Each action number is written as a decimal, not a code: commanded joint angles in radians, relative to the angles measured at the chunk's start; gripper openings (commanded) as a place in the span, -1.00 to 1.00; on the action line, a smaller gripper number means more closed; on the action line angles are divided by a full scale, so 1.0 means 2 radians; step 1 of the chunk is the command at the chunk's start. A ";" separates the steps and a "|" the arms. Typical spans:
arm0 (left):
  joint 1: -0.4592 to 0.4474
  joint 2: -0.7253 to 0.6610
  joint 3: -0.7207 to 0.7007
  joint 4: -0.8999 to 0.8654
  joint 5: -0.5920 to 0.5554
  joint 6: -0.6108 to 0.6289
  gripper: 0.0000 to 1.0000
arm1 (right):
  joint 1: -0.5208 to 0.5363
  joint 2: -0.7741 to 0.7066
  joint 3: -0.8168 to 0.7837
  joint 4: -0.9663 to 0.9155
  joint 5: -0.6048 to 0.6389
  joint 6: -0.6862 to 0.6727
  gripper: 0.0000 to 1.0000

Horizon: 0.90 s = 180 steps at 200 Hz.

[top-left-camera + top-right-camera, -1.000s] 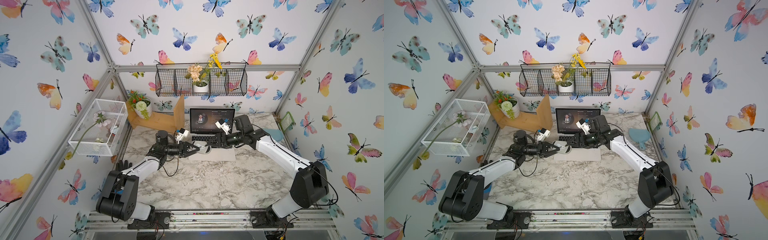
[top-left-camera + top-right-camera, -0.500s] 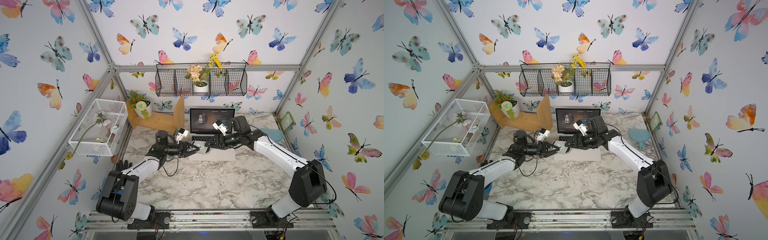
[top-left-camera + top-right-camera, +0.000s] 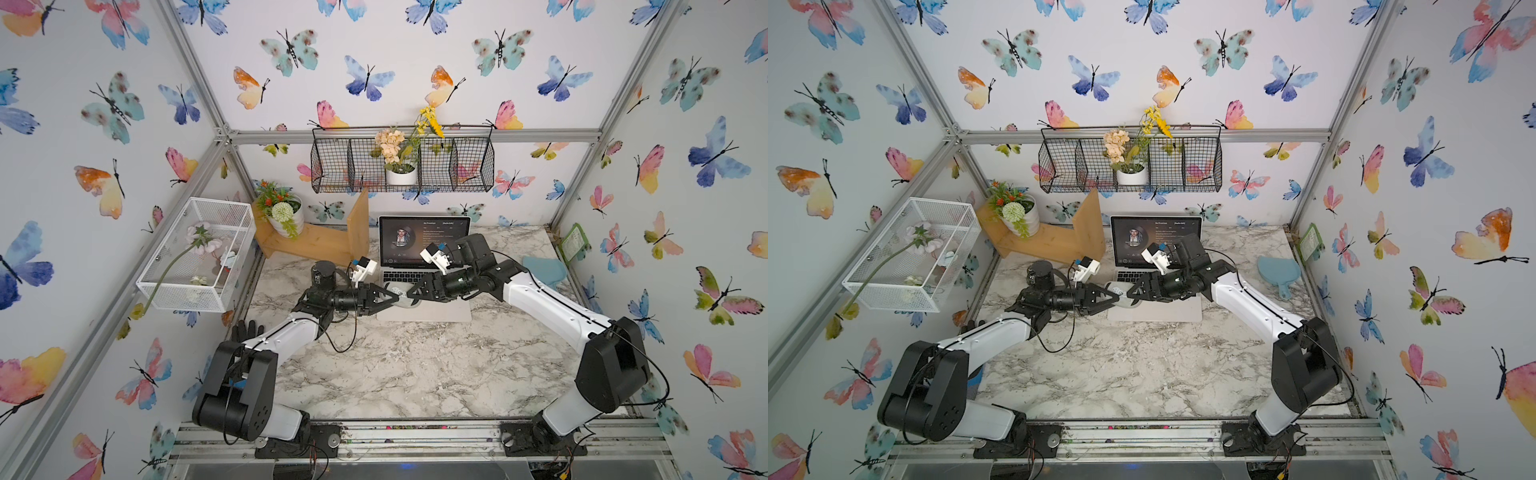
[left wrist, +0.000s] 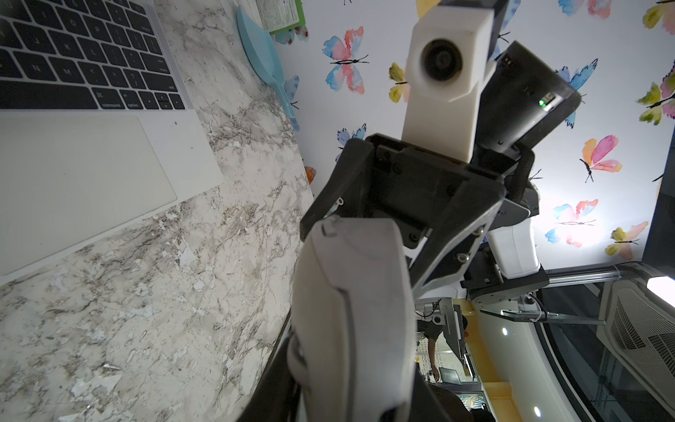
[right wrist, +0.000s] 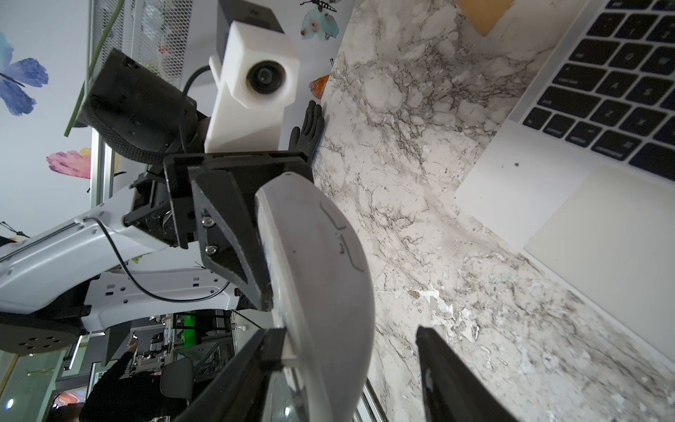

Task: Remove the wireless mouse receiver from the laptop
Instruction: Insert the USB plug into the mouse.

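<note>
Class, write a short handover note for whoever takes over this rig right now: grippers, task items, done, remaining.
Left gripper: jaws shut on the grey mouse, held up near the laptop.
Right gripper: jaws open around the mouse's free end.
Receiver: not visible in any view.
Done: mouse picked up.
Left: find the receiver; its removal from the laptop is unconfirmed.

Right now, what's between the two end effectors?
The mouse, gripped by the left end effector; the right wrist view shows it best.
</note>
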 commanded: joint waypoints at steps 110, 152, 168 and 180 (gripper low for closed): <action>0.001 -0.013 0.006 0.019 0.010 0.010 -0.77 | -0.013 -0.011 0.017 -0.004 0.044 0.014 0.29; 0.001 -0.012 0.006 0.019 0.009 0.010 -0.77 | -0.026 -0.016 0.017 -0.004 0.050 0.015 0.28; 0.001 -0.012 0.007 0.020 0.009 0.009 -0.77 | -0.027 -0.016 0.017 -0.005 0.045 0.014 0.28; 0.001 -0.012 0.007 0.019 0.009 0.009 -0.77 | -0.029 -0.016 0.017 -0.008 0.043 0.013 0.28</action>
